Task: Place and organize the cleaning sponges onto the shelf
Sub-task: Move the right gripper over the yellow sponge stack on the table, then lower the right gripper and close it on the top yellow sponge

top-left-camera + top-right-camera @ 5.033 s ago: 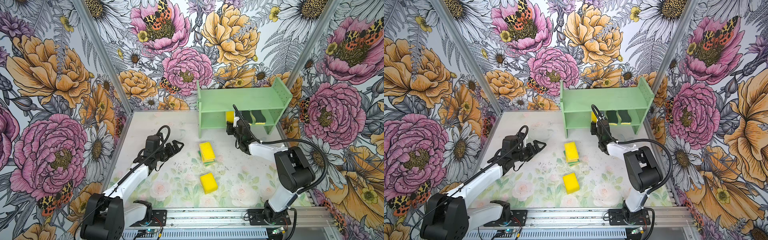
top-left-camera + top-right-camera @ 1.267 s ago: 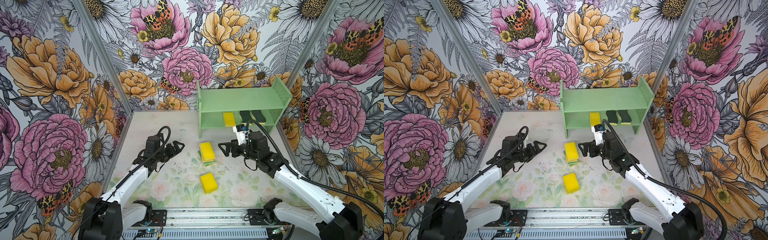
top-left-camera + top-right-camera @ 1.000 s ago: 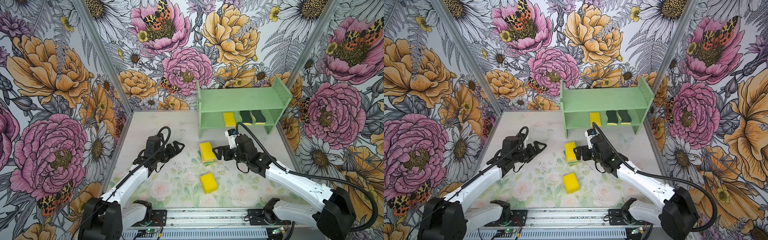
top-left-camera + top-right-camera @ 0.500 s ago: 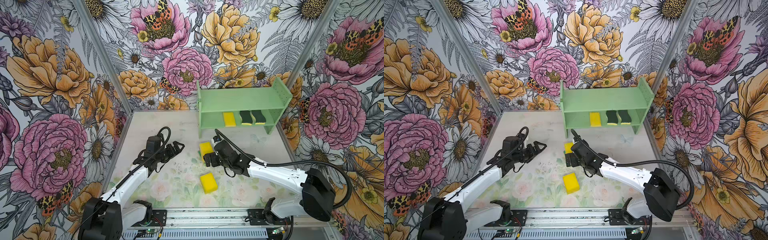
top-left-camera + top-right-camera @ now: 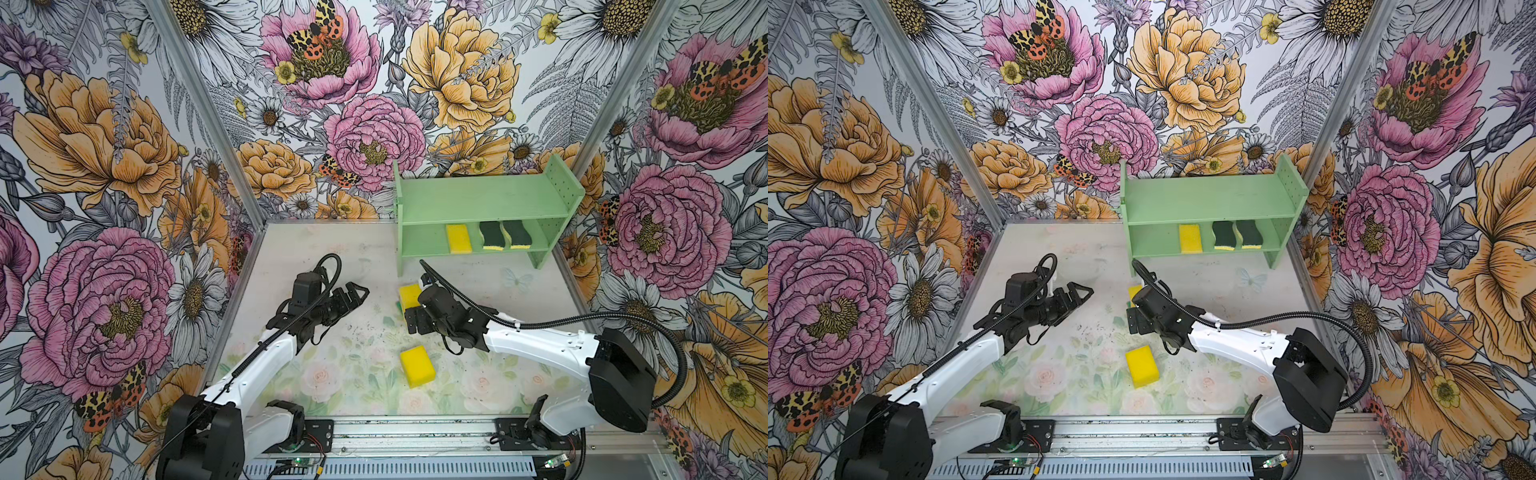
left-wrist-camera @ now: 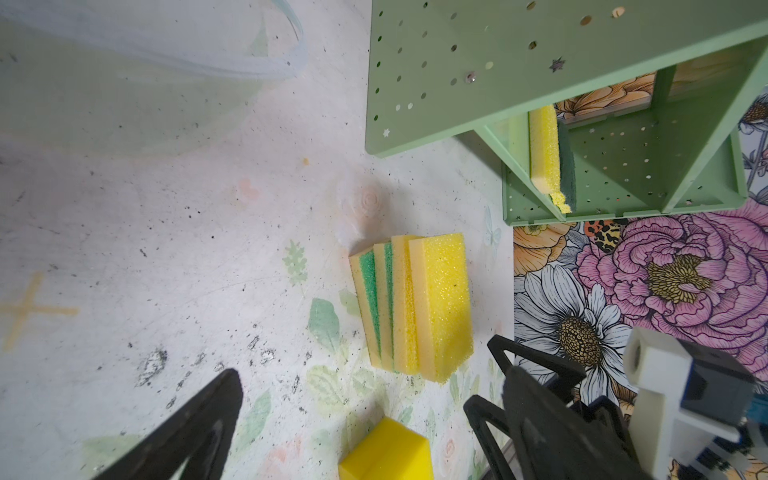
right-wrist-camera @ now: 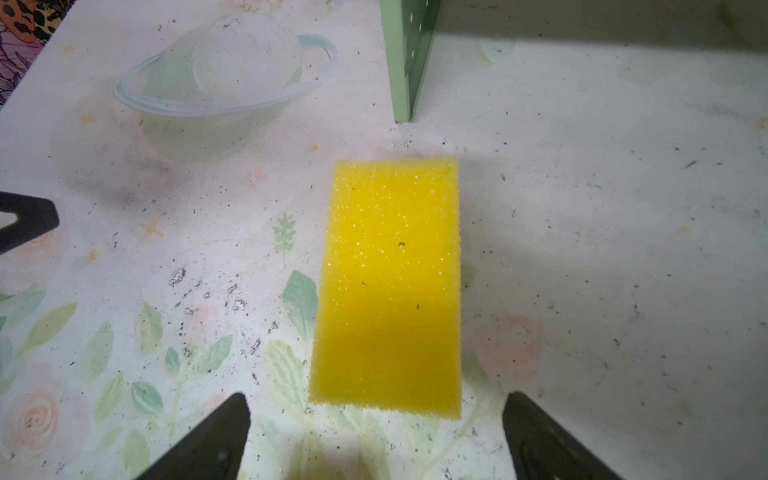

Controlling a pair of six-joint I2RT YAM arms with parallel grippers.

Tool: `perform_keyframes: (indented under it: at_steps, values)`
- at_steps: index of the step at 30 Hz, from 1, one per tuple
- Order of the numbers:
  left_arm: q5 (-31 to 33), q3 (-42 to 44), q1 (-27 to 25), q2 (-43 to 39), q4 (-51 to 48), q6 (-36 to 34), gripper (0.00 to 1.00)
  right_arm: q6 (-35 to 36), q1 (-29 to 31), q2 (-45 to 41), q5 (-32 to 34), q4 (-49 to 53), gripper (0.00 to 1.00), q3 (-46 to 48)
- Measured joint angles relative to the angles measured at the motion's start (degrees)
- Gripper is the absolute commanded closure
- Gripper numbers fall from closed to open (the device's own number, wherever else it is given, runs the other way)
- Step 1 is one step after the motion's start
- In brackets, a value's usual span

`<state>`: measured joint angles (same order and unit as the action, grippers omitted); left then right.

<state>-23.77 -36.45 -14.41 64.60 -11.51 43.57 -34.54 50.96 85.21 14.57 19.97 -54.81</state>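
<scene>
Pick step: my right claw [image 7: 376,401] gapes wide, empty, over the stack's top yellow sponge [image 7: 390,270]; next, lower and pinch its sides

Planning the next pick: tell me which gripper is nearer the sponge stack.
Right. The right gripper hovers over the sponge stack, jaws open; the left gripper sits well apart, to its left in both top views.

No readable text, labels, brand names, numbers or signs appeared in any of the views.
</scene>
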Motion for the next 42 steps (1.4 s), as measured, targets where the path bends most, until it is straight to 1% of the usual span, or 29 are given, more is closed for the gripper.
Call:
perform_keyframes:
  at_steps: [22, 29, 42]
  values:
    - [0.0, 0.0, -0.1, 2.1, 1.5, 0.0, 0.01, 1.1, 0.9, 5.6, 0.8, 1.4, 0.07, -4.3]
    - [0.0, 0.1, -0.1, 2.1, 2.1, 0.0, 0.01, 1.2, 0.9, 6.6, 1.0, 2.2, 0.09, -5.5]
    - [0.0, 0.5, -0.4, 2.8, 3.7, 0.0, 0.01, 1.2, 0.9, 6.8, 3.5, 3.9, 0.09, -5.7]
